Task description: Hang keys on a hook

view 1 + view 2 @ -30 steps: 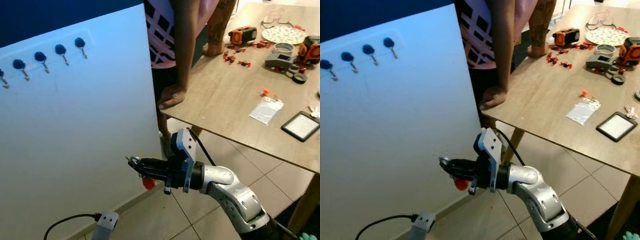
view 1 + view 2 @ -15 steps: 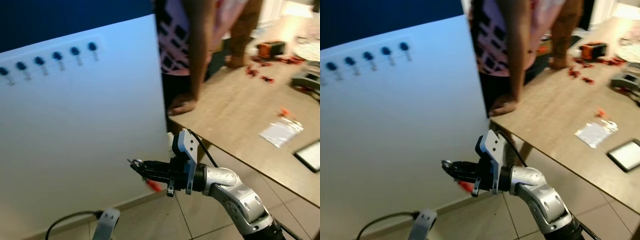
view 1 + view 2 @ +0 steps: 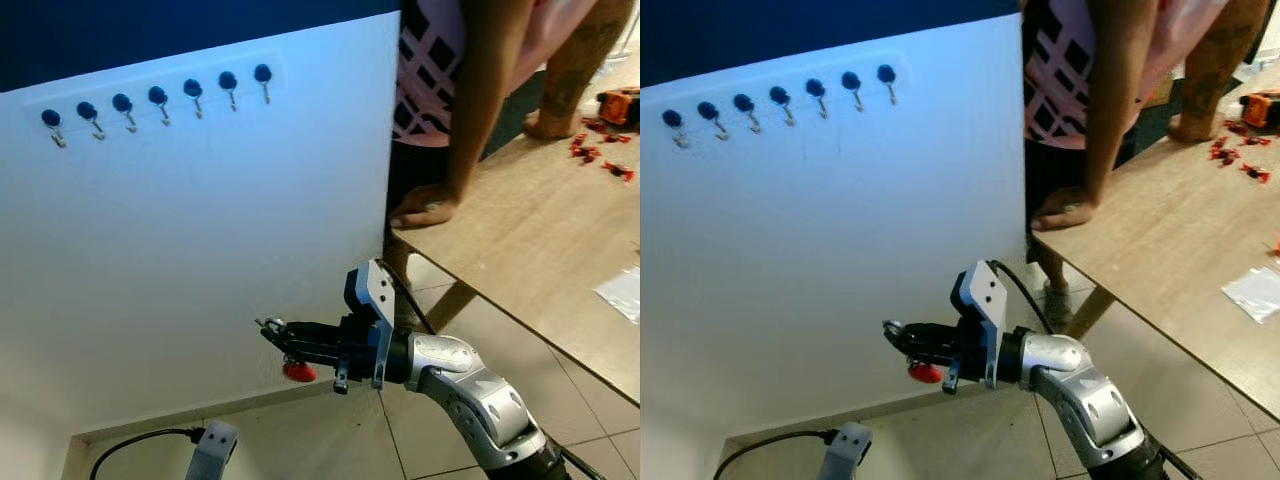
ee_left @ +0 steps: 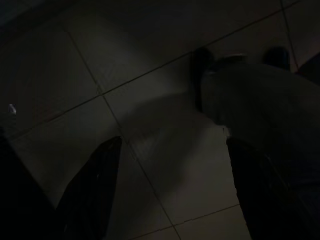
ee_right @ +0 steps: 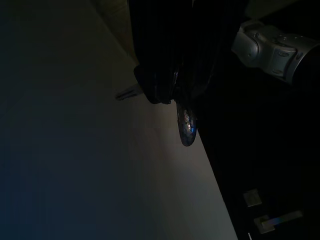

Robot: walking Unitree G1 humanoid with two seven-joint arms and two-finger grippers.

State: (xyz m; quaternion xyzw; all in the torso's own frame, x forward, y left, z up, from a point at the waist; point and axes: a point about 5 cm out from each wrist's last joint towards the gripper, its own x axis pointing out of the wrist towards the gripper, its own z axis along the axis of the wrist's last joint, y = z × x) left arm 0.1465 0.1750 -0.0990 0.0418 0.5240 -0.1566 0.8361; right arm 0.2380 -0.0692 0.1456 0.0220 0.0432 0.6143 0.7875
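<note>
My right gripper (image 3: 281, 340) is shut on a bunch of keys (image 3: 270, 325), its metal ring poking out at the fingertips and a red tag (image 3: 297, 372) dangling below. It points at the lower part of a white board (image 3: 200, 260), well beneath a row of several blue-headed hooks (image 3: 158, 98) near the board's top edge. In the right wrist view the key ring (image 5: 186, 123) sticks out past the dark fingers against the board. The left wrist view is dark, with the two fingers (image 4: 95, 180) of my left gripper (image 4: 172, 187) open above floor tiles.
A person (image 3: 470, 90) stands at the board's right edge, a hand (image 3: 425, 205) resting on a wooden table (image 3: 560, 250) with small red parts. The white camera mount on my left arm, with a black cable (image 3: 205, 445), is held above the tiled floor.
The view has swung left, so more of the board and more hooks show and the table has slid right. The right gripper still holds the keys in about the same place.
</note>
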